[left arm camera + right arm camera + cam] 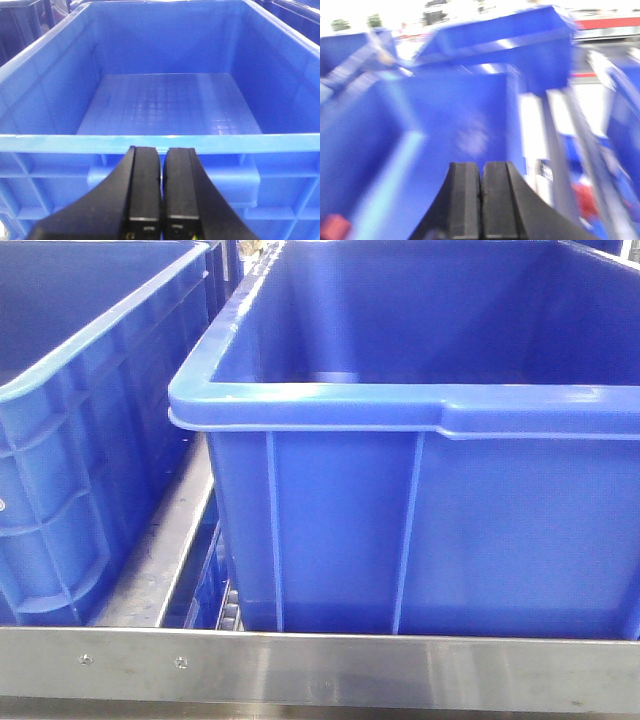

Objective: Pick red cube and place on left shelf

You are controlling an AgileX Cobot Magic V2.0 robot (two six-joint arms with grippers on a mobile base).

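Two blue ribbed plastic crates (430, 500) sit side by side, brushed steel rail with small screws across frame bottom. Left gripper (161, 192) pressed closed, holding nothing, above the crate rim. Right gripper (481, 200) likewise closed and empty, view blurred. Red cube (334, 227) at lower left corner, smeared.
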